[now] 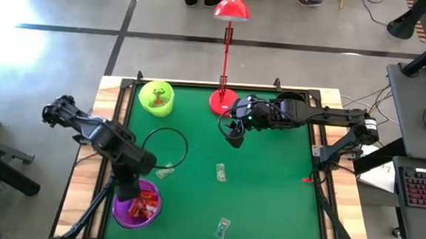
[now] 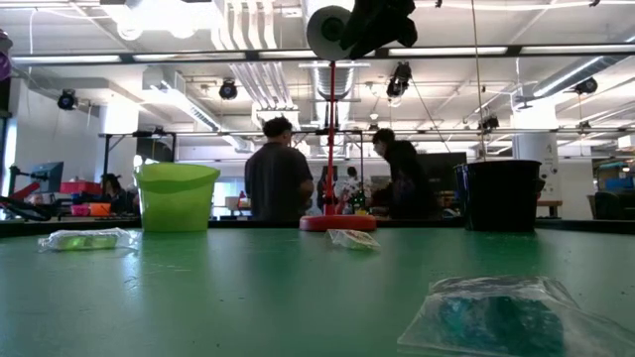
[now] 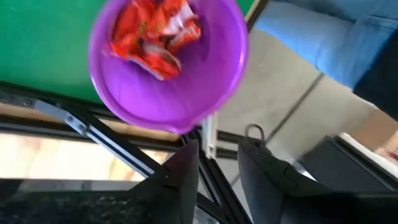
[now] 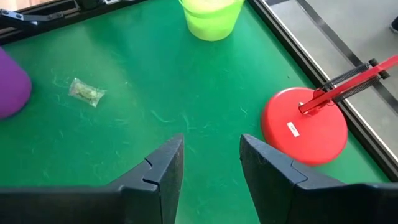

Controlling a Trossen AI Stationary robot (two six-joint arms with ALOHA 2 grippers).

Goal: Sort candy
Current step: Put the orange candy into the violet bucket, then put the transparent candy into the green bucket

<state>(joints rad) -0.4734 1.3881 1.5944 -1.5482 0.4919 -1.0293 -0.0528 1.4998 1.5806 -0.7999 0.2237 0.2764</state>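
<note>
Green table (image 1: pixel 267 204): cups (image 1: pixel 156 98), lamp base (image 1: pixel 222 101), scattered candy (image 1: pixel 220 172).

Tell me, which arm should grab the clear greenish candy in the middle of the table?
Probably the right. Its open gripper hangs near the clear greenish wrapped candy; the left gripper is over the round purple plastic cup.

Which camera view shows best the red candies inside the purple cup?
The left wrist view: it looks straight into the purple cup, with the red candies piled inside. The high view shows them smaller, partly beside the left arm. The right wrist view shows only the cup's side; the low view shows neither.
</note>
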